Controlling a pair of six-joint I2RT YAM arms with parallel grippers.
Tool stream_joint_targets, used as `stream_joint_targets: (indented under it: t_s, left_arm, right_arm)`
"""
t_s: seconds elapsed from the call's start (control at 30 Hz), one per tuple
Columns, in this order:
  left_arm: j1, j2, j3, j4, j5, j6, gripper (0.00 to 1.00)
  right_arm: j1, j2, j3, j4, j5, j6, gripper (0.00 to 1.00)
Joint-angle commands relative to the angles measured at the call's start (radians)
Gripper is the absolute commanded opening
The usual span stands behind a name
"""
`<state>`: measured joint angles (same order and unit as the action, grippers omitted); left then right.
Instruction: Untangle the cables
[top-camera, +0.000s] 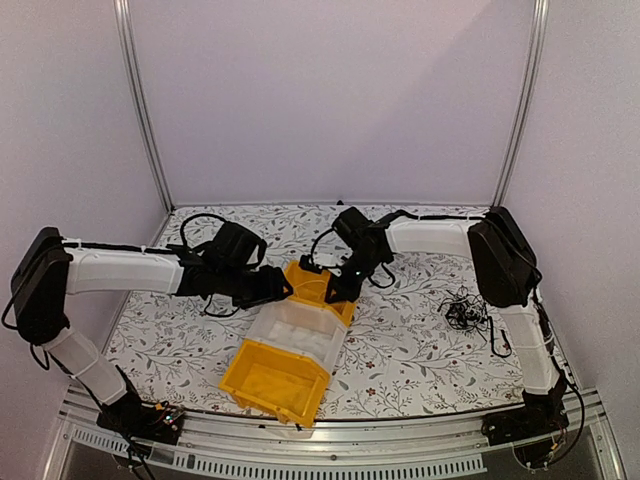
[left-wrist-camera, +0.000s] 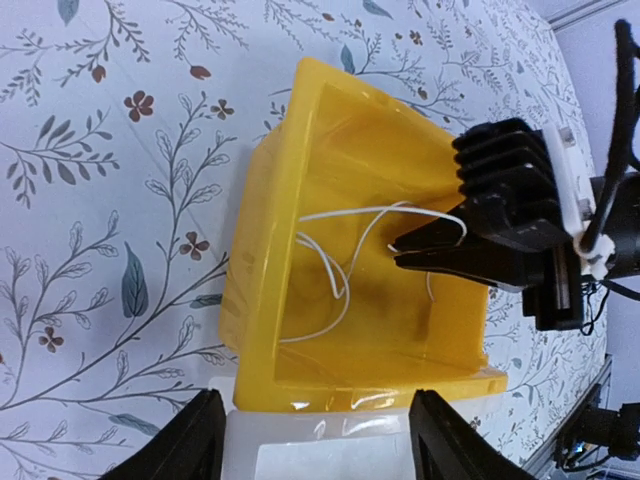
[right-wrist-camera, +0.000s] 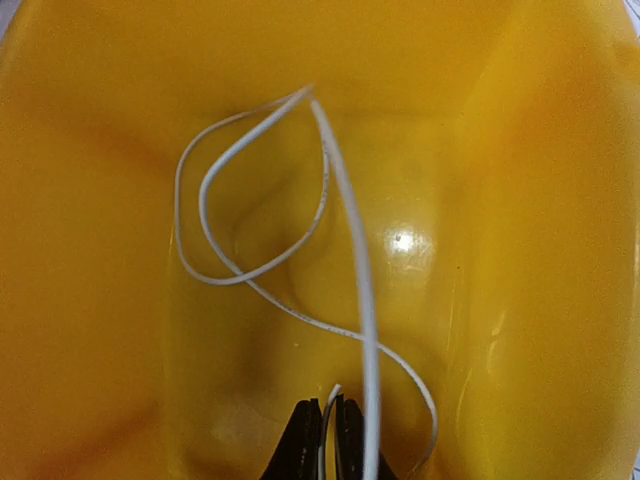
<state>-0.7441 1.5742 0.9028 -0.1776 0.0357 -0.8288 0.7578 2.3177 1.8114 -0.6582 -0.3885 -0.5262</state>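
The right gripper (right-wrist-camera: 322, 440) has its jaws pinched narrow on a thin white cable (right-wrist-camera: 357, 270), low inside a bin. The left gripper (left-wrist-camera: 315, 430) hangs with its jaws spread wide and nothing between them. The table (top-camera: 400, 350) carries three bins in a slanted row from its middle toward the near edge: a near yellow bin (top-camera: 275, 380), a clear bin (top-camera: 295, 335) and a far yellow bin (left-wrist-camera: 300, 200), each touching the next. The left gripper hovers just over the seam between the clear bin and the far yellow one. A black tangle (top-camera: 465, 310) of cables lies near the right edge of the table, well apart from the bins. The white cable lies alone in loose loops on the floor of the far yellow bin. The step in hand looks like dropping off one freed strand, with the bulk of the knot not yet sorted. The next move likely calls for parting the right jaws and lifting straight up, since the bin walls close in on all sides and the loops could snag a finger. There is open table between the bins and the tangle for the reach back.
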Motion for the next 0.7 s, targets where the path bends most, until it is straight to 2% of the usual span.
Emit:
stream_joint_targets:
  t_s: [0.0, 0.1, 0.33, 0.47, 0.57, 0.67]
  left_arm:
    - [0.007, -0.052, 0.006, 0.028, -0.029, 0.032, 0.66]
    - [0.020, -0.071, 0.006, 0.040, -0.033, 0.051, 0.66]
    - [0.060, -0.106, -0.011, 0.117, -0.023, 0.097, 0.67]
    - [0.079, -0.093, -0.019, 0.160, 0.021, 0.119, 0.67]
    - [0.083, -0.073, -0.015, 0.161, 0.041, 0.154, 0.67]
    - [0.084, -0.051, 0.014, 0.154, 0.033, 0.165, 0.66]
  right_arm:
    - [0.008, 0.017, 0.030, -0.086, 0.070, 0.025, 0.16]
    - [0.008, -0.024, 0.031, -0.132, 0.107, 0.023, 0.29]
    - [0.008, -0.174, 0.019, -0.259, 0.239, -0.025, 0.46]
    - [0.008, -0.229, 0.021, -0.354, 0.328, -0.048, 0.50]
    - [0.006, -0.270, 0.014, -0.380, 0.320, -0.055, 0.54]
    - [0.000, -0.324, 0.017, -0.407, 0.223, -0.071, 0.56]
